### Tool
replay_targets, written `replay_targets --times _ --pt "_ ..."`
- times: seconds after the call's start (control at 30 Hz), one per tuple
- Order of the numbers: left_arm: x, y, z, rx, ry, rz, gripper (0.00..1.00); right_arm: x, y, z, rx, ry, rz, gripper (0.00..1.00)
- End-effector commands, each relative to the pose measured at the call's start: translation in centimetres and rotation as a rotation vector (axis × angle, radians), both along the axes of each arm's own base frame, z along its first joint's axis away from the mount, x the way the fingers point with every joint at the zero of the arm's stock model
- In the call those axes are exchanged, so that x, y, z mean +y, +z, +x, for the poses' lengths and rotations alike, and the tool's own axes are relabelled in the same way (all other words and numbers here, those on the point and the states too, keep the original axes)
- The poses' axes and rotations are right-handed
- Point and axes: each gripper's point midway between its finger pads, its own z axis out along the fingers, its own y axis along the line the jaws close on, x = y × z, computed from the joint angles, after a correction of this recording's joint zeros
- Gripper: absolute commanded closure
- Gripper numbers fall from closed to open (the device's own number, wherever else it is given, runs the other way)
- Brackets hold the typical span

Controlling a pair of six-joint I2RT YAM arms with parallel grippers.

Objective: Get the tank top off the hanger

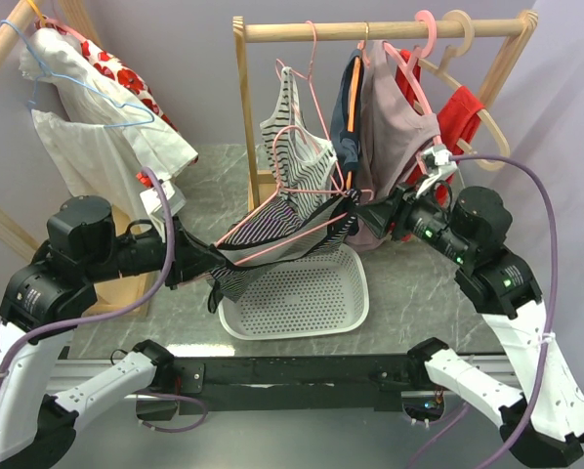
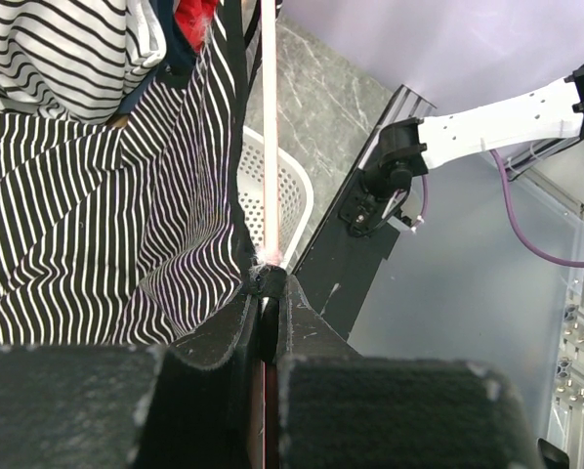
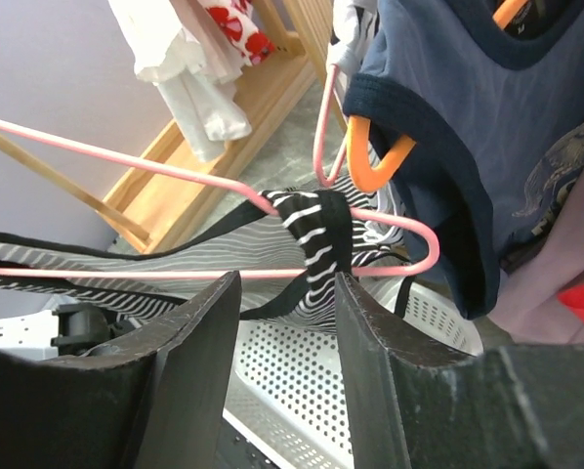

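The black-and-white striped tank top [image 1: 263, 234] is strung nearly level between the two arms, low in front of the wooden clothes rail [image 1: 390, 29] and directly above the white perforated plastic basket [image 1: 312, 293]. Its fine stripes run dark where the cloth is pulled taut and lighter where it bunches and sags towards the basket. It is threaded on a thin pink wire hanger [image 2: 270, 147] lying on its side. One narrow strap, black with short white bars, is wrapped tight round the hanger's curved shoulder end. At the opposite end the left gripper [image 2: 268, 293] has its jaws pressed together on the pink wire, with the black hem of the top caught right at the same spot. The right gripper [image 3: 287, 293] faces the wrapped strap with its jaws spread; the strap and the pink bend sit just beyond the fingertips, in line with the gap, and neither finger touches them. Beside that end hangs a navy sleeveless top [image 3: 468, 127] on an orange plastic hanger [image 3: 385, 161], with further mauve and red garments on the rail behind. The basket rests on the grey marbled tabletop [image 1: 409, 293]. Far left, a white garment with red flowers [image 1: 106, 127] hangs from a second wooden rack.
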Motion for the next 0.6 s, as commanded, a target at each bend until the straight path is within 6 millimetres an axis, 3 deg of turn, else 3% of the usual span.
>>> replay_targets --times 0.0,0.23,0.33,0.37,0.43,0.57 --pt "-0.6 1.9 -0.1 -0.057 -0.034 -0.065 0.99 0.9 -0.1 1.1 0.003 0.018 -0.005 0.50" --pt "-0.6 1.9 0.0 -0.056 -0.031 -0.052 0.99 1.5 -0.8 2.4 0.009 0.018 -0.008 0.55" --pt "-0.5 1.9 0.3 -0.060 -0.017 -0.045 0.99 1.2 -0.6 2.7 -0.001 -0.011 -0.002 0.95" --pt "-0.4 1.8 0.3 -0.060 -0.013 -0.043 0.99 1.0 -0.3 2.5 -0.015 -0.016 0.002 1.00" --pt "-0.3 1.6 0.6 -0.055 0.007 -0.036 0.99 0.5 0.1 2.2 -0.027 -0.030 0.003 1.00" --pt "-0.1 -0.9 1.8 0.011 0.049 0.030 0.99 -0.9 1.8 0.6 -0.075 -0.066 0.016 1.00"
